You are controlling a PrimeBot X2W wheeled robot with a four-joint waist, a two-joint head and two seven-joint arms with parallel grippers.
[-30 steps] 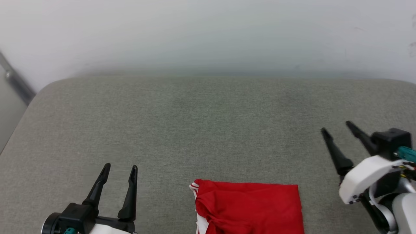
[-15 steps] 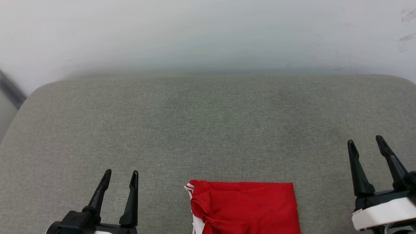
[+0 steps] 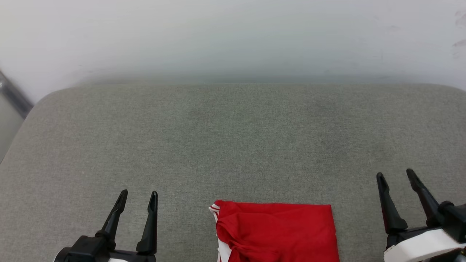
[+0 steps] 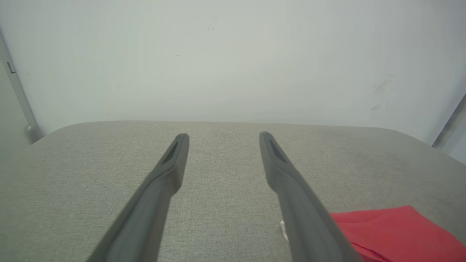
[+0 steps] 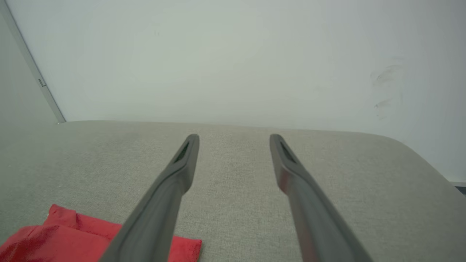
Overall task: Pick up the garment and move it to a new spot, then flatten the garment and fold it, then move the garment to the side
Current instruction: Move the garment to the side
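- While both arms sit low at the near edge of the head view, the garment (image 3: 276, 233) lies folded on the grey fabric surface (image 3: 233, 145), btwn the two grippers, its near part cut off by the frame bottom.
- garment detail: red, roughly rectangular, far edge straight. White w/ red-stripe trim peeks out at its far left corner, wrinkles on the left side.
- left gripper (image 3: 139, 192): jaws spread wide, nothing btwn them, fingers pointing away from the robot. Sits left of the garment, not touching it.
- right gripper (image 3: 395, 172): jaws likewise wide apart, holding nothing, fingers leaning slightly left in head view. Sits off the garment's right edge w/ bare fabric btwn.
- left wrist view: two dark fingers (image 4: 167, 174) above bare grey fabric. Red cloth at lower right, partly behind the right-hand finger, w/ a bit of white at its edge.
- right wrist view: fingers above bare surface. Red cloth in lower left corner, partly behind the left-hand finger.
- bkgd: pale wall (image 3: 233, 36) behind the surface's far edge, surface corners rounded, grey metal strip (image 3: 14, 96) at far left.
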